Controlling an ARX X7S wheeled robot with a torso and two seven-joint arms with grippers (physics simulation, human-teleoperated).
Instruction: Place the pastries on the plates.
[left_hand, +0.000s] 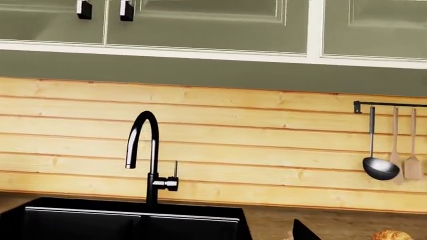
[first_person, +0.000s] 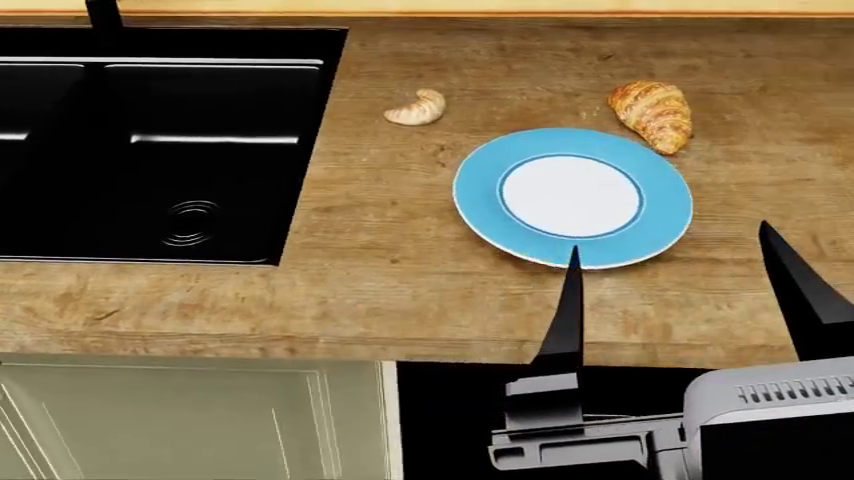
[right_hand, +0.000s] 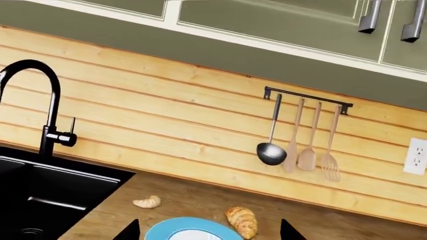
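Note:
A plump golden croissant (first_person: 653, 113) lies on the wooden counter just behind a blue-rimmed plate (first_person: 573, 196) with a white centre. A small pale crescent roll (first_person: 416, 107) lies further left, near the sink. My right gripper (first_person: 681, 300) hovers open at the plate's near edge, holding nothing. The right wrist view shows the plate (right_hand: 190, 230), croissant (right_hand: 242, 221) and roll (right_hand: 147, 202) ahead of the right gripper (right_hand: 210, 234). My left gripper (left_hand: 223, 235) shows one fingertip (left_hand: 303, 232) far off-centre. The other is lost against the black sink. A croissant (left_hand: 392, 235) peeks in at the edge.
A black sink (first_person: 160, 150) with a black faucet (left_hand: 143, 155) takes up the counter's left. A rail with a ladle (right_hand: 272, 152) and wooden utensils hangs on the plank wall, with an outlet (right_hand: 417, 156) beside it. Wall cabinets hang above. The counter's front edge (first_person: 267, 350) lies near me.

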